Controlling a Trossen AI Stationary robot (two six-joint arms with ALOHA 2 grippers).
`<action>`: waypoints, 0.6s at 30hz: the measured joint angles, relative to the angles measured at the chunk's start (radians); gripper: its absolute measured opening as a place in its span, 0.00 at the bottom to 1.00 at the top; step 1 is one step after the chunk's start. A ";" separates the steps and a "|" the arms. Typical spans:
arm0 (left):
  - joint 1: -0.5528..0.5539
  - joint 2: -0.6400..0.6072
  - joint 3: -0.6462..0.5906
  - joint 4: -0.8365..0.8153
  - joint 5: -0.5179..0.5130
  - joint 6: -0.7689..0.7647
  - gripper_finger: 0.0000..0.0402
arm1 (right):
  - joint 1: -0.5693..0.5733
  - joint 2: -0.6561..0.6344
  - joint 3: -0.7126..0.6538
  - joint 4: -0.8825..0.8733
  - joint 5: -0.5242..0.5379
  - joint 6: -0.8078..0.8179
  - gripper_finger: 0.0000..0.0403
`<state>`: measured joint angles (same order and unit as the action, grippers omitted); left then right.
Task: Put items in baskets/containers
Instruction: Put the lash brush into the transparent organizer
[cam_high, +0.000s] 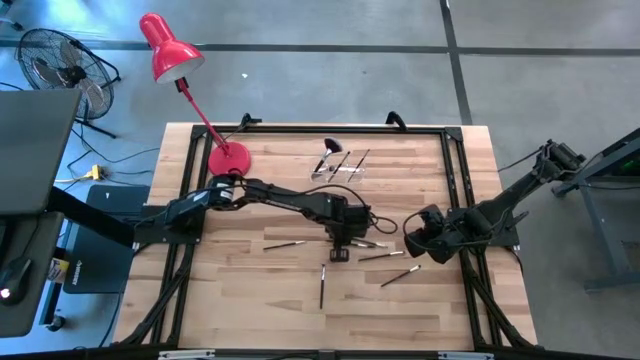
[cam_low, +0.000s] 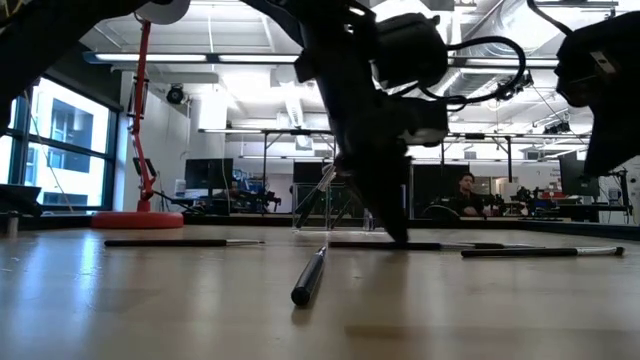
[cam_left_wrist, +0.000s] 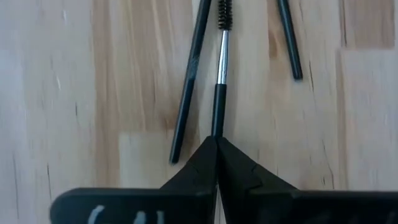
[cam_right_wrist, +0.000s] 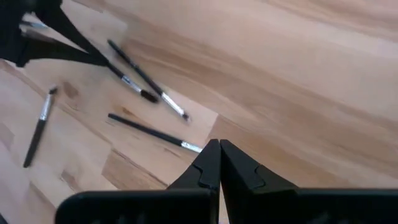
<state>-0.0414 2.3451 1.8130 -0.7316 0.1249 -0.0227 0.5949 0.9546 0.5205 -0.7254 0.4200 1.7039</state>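
Several thin dark-handled brushes lie flat on the wooden table (cam_high: 250, 300). One has a silvery ferrule and a small bristly head (cam_left_wrist: 224, 12); my left gripper (cam_left_wrist: 216, 142) is shut on its handle near the table's middle (cam_high: 340, 250). Other brushes lie beside it (cam_left_wrist: 188, 81), (cam_left_wrist: 289, 37) and nearer the front edge (cam_high: 322, 286). A clear holder (cam_high: 340, 162) with a few brushes in it stands at the far middle. My right gripper (cam_right_wrist: 219, 148) hangs shut and empty above the table, to the right of the left one (cam_high: 412, 235). My left gripper pinches the brush's dark handle partway along, close to the ferrule, between its two fingertips. The fingers come steeply from above, and the brush runs straight on away from them. The brush lies flat on the table.
A red desk lamp stands with its round base (cam_high: 228, 158) at the far left of the table. Black frame rails (cam_high: 455, 180) run along the table's sides. More brushes lie between the two grippers (cam_right_wrist: 152, 133), (cam_right_wrist: 148, 79). Bare wood stretches along the near edge.
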 joint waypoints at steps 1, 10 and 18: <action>0.000 0.000 0.000 -0.012 0.000 0.000 0.00 | 0.000 0.001 0.000 0.009 0.015 -0.014 0.00; -0.012 -0.002 0.000 -0.080 -0.005 -0.008 0.00 | -0.029 0.107 0.000 0.250 0.075 -0.182 0.00; -0.028 -0.017 -0.020 -0.073 -0.026 -0.009 0.00 | -0.052 0.250 0.000 0.399 -0.024 -0.224 0.00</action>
<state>-0.0690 2.3276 1.7925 -0.8047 0.0992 -0.0318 0.5430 1.2046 0.5205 -0.3262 0.3962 1.4797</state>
